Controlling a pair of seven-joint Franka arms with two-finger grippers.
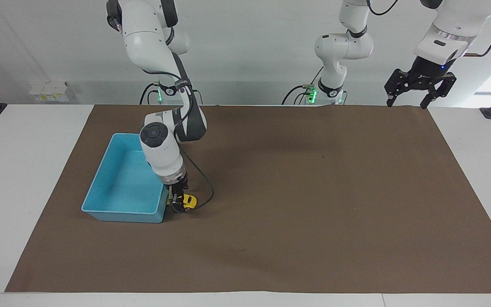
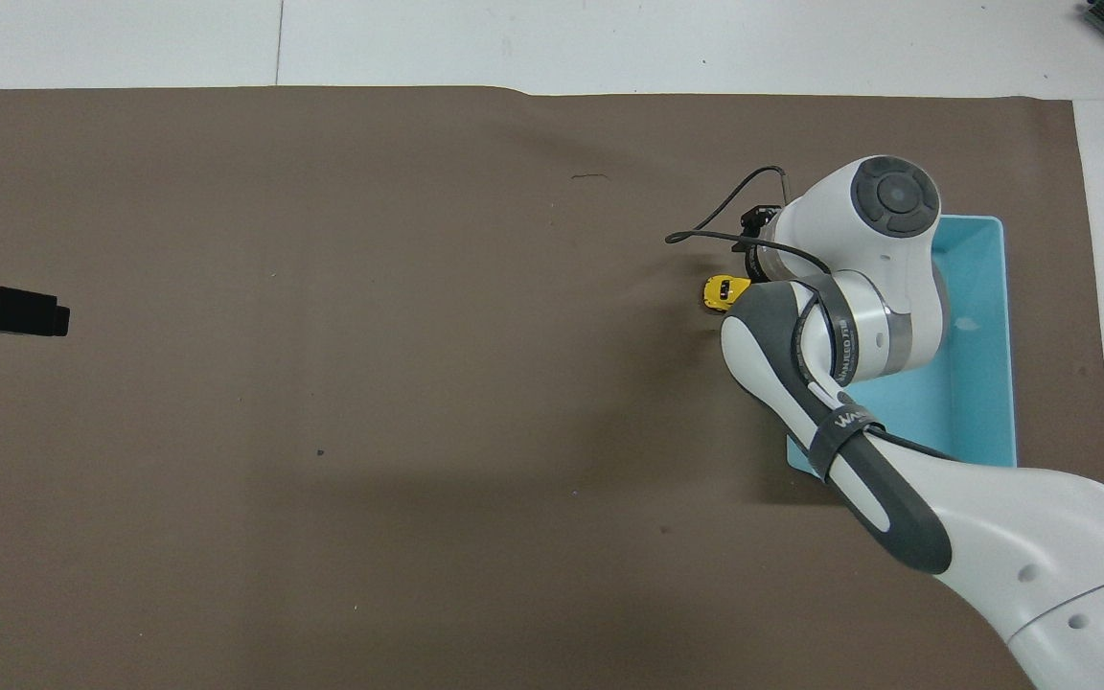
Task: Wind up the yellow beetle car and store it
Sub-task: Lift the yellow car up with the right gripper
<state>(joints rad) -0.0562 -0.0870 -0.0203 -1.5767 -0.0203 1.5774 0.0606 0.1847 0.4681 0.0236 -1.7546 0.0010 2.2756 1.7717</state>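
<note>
The tiny bright yellow beetle-shaped toy car point(image 1: 187, 201) is sitting on the brown mat point(image 1: 296, 187) covering the counter, just beside the outer wall of the light blue plastic bin point(image 1: 119, 209), at the corner farthest from the robots; it is not yet in the bin; you are looking at the pick-up step, judging by how the right end effector point(image 1: 177, 204) is lowered right down onto the car's bin-side end; its dark fingers are straddling or touching the car, but you cannot tell whether they are pinching it or only bracketing it; the next move is probably calling for a firm squeeze on the narrow body, then either a backward drag to wind it or a short lift over the wall; the left end effector point(image 1: 420, 88) is waiting with its fingers spread, high over the mat's edge by its own base.
</note>
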